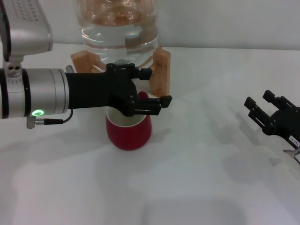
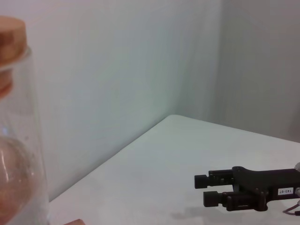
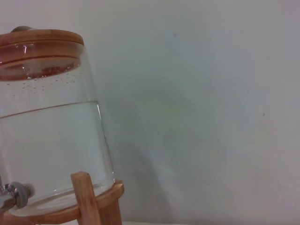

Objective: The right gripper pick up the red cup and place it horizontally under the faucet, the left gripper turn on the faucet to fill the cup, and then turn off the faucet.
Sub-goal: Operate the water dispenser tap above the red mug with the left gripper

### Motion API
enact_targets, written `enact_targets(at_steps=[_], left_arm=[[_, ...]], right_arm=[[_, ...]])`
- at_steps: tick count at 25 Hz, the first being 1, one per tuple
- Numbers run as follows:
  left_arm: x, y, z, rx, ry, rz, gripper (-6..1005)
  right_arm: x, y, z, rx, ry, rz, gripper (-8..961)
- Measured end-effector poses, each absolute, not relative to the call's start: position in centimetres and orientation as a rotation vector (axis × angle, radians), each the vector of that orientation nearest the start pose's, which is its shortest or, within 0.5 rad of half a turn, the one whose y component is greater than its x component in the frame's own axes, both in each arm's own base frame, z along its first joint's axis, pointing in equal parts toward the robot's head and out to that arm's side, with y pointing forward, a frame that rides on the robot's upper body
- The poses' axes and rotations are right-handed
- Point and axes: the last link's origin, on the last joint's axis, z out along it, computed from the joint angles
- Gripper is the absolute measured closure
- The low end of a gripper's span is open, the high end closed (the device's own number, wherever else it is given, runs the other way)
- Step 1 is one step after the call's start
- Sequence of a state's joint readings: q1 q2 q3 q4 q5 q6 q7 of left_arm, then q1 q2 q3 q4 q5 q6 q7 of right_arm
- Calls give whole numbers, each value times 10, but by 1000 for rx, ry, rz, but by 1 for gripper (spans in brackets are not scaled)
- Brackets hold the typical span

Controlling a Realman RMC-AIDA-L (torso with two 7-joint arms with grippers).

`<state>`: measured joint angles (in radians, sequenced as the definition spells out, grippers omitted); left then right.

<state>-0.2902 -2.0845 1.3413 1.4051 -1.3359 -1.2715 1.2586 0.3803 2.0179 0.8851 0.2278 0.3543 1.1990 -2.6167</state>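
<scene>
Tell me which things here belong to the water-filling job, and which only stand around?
Belonging to the job: red cup; clear water jug; faucet; left gripper, above the cup, in front of the jug; right gripper, off to the right, open.

Only standing around: wooden stand; white table.

One red cup (image 1: 127, 134); one water jug (image 1: 119, 26); one wooden stand (image 1: 161, 70); two claws — left claw (image 1: 152, 101), right claw (image 1: 259, 106).

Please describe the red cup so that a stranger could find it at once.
Find the big clear water jug on its wooden stand. Just in front stands the cup, partly under the left tool. It is the only red, rounded thing there.
</scene>
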Motion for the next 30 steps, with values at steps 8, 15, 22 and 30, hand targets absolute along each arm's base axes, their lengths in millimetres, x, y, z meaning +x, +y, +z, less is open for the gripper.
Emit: enact_targets(at_steps=[8,15,22,30], left_arm=[[-165,327,12,-2720,-440,-526,142],[-172,323,11,-2719,-461,-516,142],[-183,322,17,-2677,-493,-510,142],[-187,328,18,-2673,-493,-490,142]], right_arm=[[309,307,-39,-1969,648,908,347],[310,308,-39,-1967,650,901,347],[311,308,-39,-1967,652,898,348],[309,309,-40,-1971,649,904,348]])
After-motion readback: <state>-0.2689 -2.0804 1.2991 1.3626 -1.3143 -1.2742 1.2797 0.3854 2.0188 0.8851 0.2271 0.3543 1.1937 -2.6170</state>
